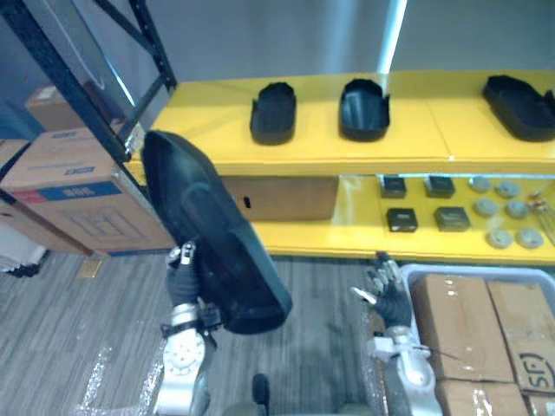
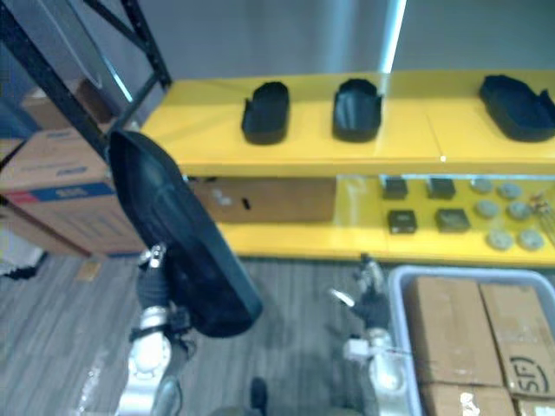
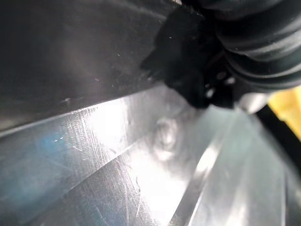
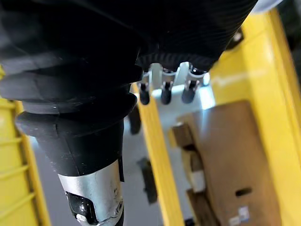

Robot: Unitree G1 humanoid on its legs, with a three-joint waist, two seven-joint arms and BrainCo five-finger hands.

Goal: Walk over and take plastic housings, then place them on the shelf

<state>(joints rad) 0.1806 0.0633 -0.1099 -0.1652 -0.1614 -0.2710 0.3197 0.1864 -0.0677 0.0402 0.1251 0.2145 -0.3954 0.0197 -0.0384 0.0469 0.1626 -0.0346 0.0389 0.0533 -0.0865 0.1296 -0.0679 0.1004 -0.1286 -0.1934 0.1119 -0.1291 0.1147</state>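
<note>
Plastic housing [image 1: 217,243] being held tilted toward 12 o'clock shelf [image 1: 416,130] for placing; left hand [image 1: 179,282] closed on it; right hand [image 1: 390,299] spread.

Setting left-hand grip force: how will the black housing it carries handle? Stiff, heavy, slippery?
Probably stiff: the black housing shows no sag, held by the left hand near its lower end. Likely light: shelf housings look hollow. Its glossy surface may slip.

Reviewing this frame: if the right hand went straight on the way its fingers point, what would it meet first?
Probably the front edge of the lower yellow shelf; the right hand points towards it across the floor. Depth is unclear, so treat this as a guess.
</note>
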